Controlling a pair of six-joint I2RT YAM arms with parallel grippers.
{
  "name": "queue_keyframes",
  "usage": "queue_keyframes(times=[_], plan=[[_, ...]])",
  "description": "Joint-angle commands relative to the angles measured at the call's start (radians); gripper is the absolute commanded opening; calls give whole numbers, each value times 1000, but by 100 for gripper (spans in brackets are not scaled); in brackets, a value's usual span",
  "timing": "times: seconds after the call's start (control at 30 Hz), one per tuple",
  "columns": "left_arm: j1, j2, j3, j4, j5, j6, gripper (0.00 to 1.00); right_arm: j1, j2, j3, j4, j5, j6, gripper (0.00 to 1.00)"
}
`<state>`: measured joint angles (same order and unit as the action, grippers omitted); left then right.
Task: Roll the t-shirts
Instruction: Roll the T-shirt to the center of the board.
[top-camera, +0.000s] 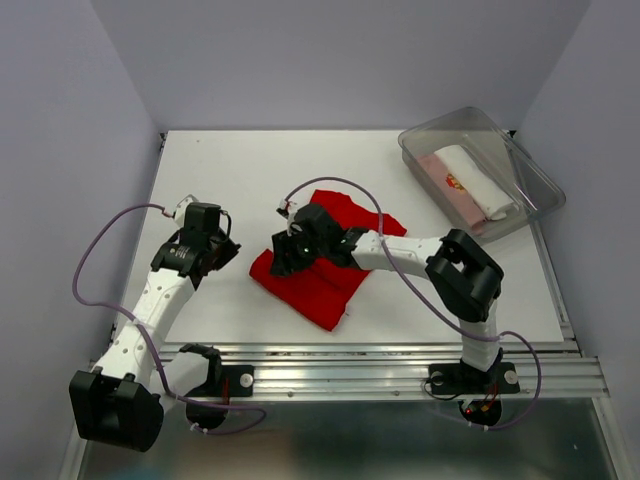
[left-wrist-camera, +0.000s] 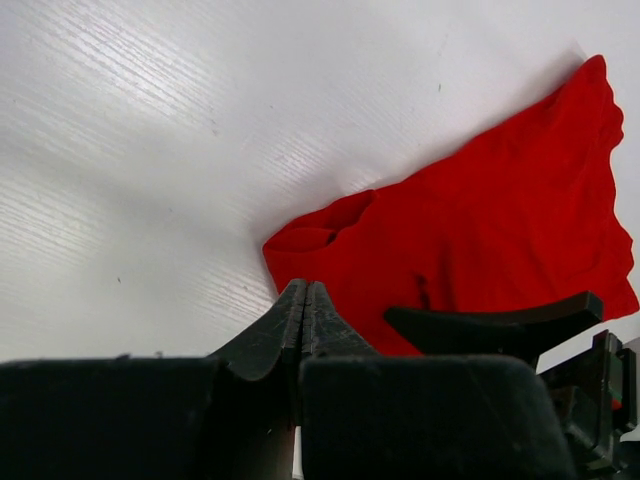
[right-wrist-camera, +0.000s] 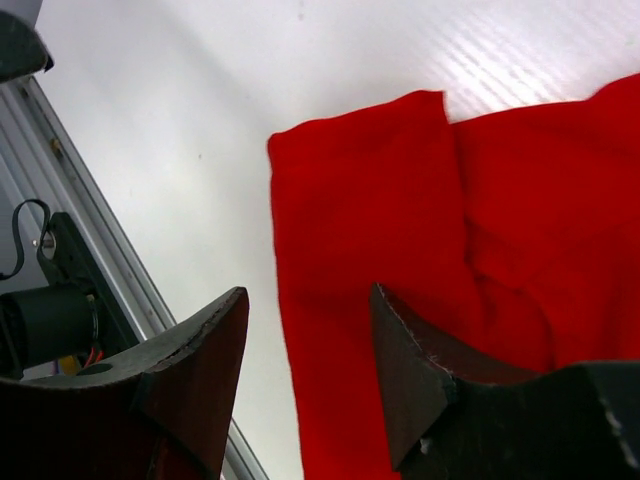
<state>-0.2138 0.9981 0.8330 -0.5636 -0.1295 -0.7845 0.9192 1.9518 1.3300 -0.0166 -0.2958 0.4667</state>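
A plain bright red t-shirt (top-camera: 335, 285) lies folded flat in the middle of the white table. My right gripper (top-camera: 282, 262) hovers over its left edge. In the right wrist view the right gripper (right-wrist-camera: 308, 345) is open, and the shirt's long edge (right-wrist-camera: 380, 230) runs beneath the gap between the fingers, held by neither. My left gripper (top-camera: 228, 250) sits just left of the shirt. Seen from the left wrist, the left gripper (left-wrist-camera: 305, 292) is shut and empty, its tips near the shirt's folded corner (left-wrist-camera: 320, 235). A white roll (top-camera: 475, 175) and a pale pink roll (top-camera: 448, 195) lie in the bin.
A clear plastic bin (top-camera: 530, 180) stands at the table's back right with the two rolls inside. A metal rail (top-camera: 380, 360) runs along the near edge, also in the right wrist view (right-wrist-camera: 110, 230). Grey walls close in the left, back and right.
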Motion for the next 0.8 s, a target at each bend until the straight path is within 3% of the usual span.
queue_keyframes(times=[0.0, 0.17, 0.3, 0.4, 0.77], plan=[[5, -9, 26, -10, -7, 4, 4, 32, 25, 48, 33, -25, -14, 57], [4, -21, -23, 53, 102, 28, 0, 41, -55, 23, 20, 72, -10, 51], [-9, -20, -135, 223, 298, -10, 0, 41, -193, -89, -31, 176, -26, 31], [-64, 23, -140, 270, 297, -28, 0, 41, -292, -195, -63, 208, -13, 20], [-113, 186, -198, 330, 208, -51, 0, 41, -450, -463, -190, 322, 53, 12]])
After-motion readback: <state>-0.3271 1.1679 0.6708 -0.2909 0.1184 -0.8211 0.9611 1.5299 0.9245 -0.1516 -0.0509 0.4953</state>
